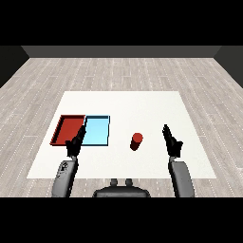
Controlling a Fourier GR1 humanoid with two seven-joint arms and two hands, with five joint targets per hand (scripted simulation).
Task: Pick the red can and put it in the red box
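A shallow red rectangular tray (69, 129) and a light blue rectangular tray (96, 130) lie touching side by side on the white counter (142, 107). A small red cylindrical can (136, 141) stands upright on the counter, right of the blue tray. Left robot hand (75, 143) and right robot hand (171, 141) hover with fingers straight, holding nothing.

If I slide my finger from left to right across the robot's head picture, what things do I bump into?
Red tray → left hand → light blue tray → red can → right hand.
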